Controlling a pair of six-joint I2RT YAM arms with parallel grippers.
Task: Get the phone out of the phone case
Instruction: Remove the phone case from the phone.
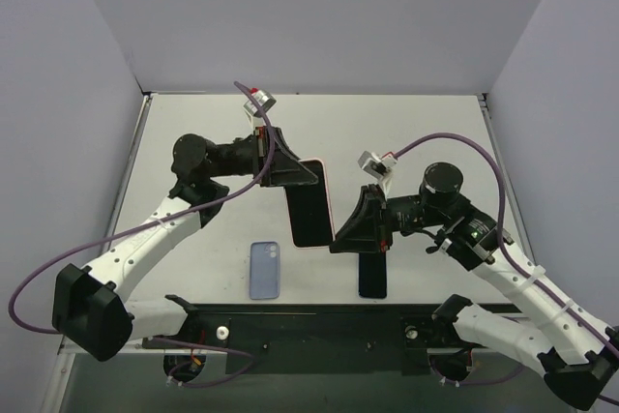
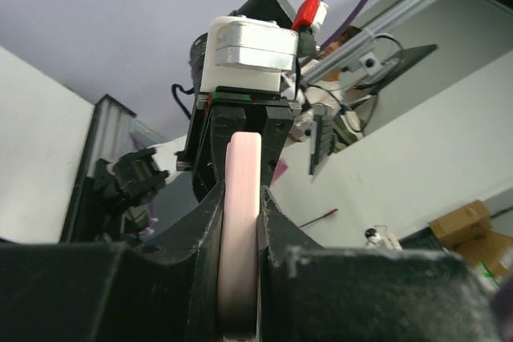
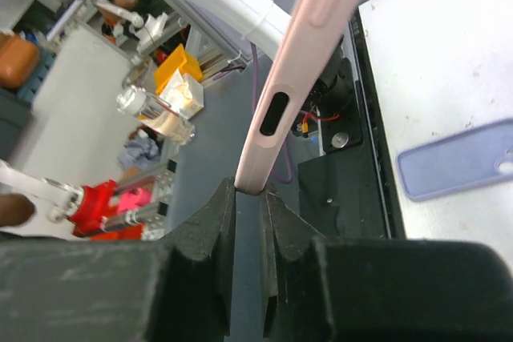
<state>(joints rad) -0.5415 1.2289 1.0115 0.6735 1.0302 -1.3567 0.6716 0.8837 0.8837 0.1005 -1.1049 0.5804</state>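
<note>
The phone, black screen up, sits in a pink phone case held off the table between both arms. My left gripper is shut on the case's far end; in the left wrist view the pink edge is clamped between the left gripper's fingers. My right gripper meets the near end. In the right wrist view the case's rim, with an oval cut-out, rises from the right gripper's tips, which pinch its lower corner.
A blue phone case lies on the table near the front, also seen as the blue case in the right wrist view. A second black phone lies under the right wrist. The black base rail runs along the near edge.
</note>
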